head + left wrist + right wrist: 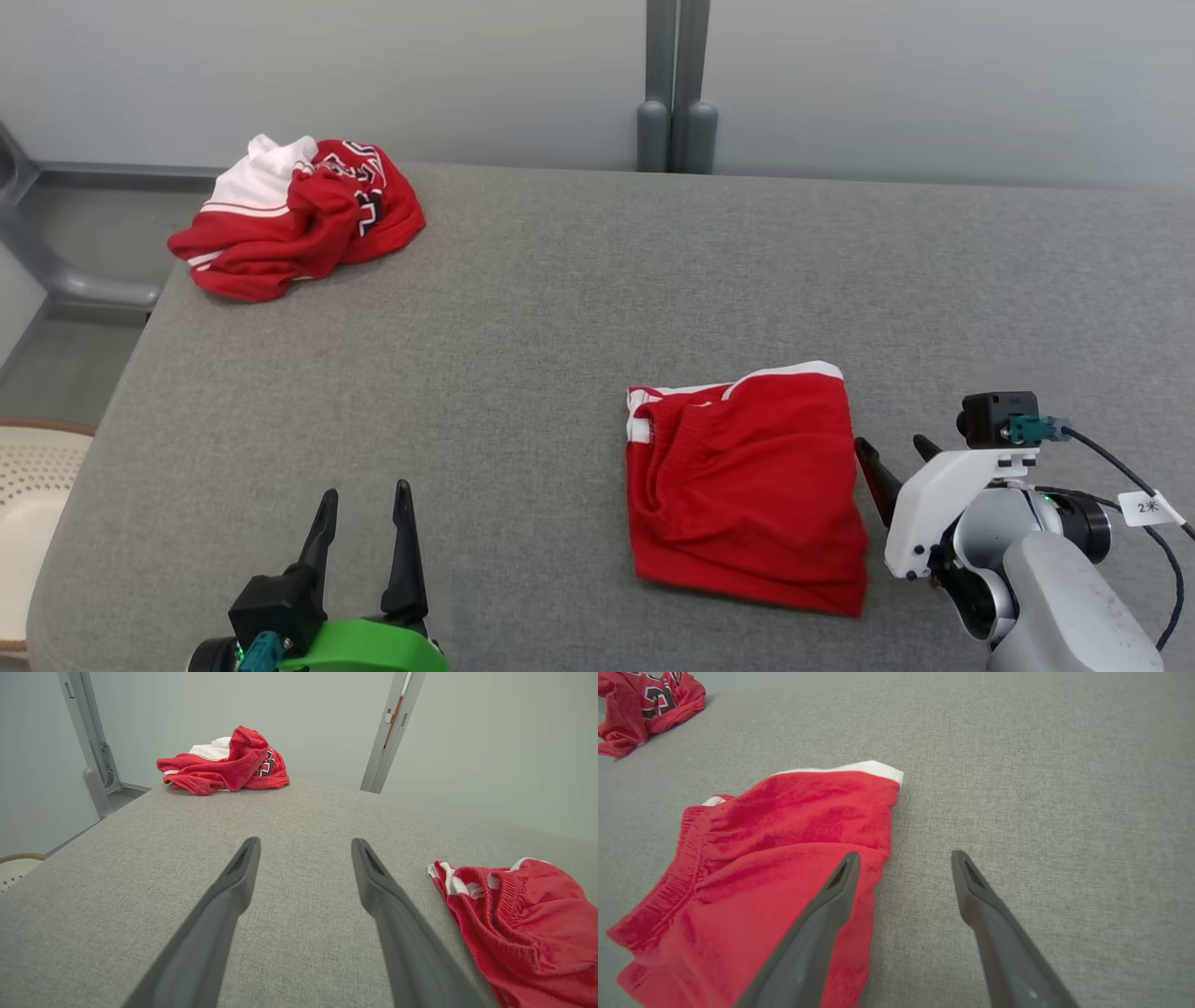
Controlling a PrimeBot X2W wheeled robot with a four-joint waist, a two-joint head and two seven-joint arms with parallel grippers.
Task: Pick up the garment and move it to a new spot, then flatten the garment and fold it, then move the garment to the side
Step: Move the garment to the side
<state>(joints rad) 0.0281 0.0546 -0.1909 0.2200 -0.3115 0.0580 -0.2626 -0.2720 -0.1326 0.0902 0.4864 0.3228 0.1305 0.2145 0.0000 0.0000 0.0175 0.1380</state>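
A red garment [747, 485] with white trim lies folded into a rough square on the grey table [560, 280], right of centre; it also appears in the left wrist view [523, 924] and the right wrist view [784, 858]. My right gripper [889, 441] [905, 854] is open just beside the garment's right edge, one finger over the cloth's border, nothing between the fingers. My left gripper [366, 490] [306, 841] stands open over bare table near the front edge, well to the left of the garment.
A second garment [299, 219] [224, 765], red and white, lies crumpled at the table's far left corner. Grey posts [677, 121] stand behind the table. A pale perforated basket [33, 485] sits off the table's left edge.
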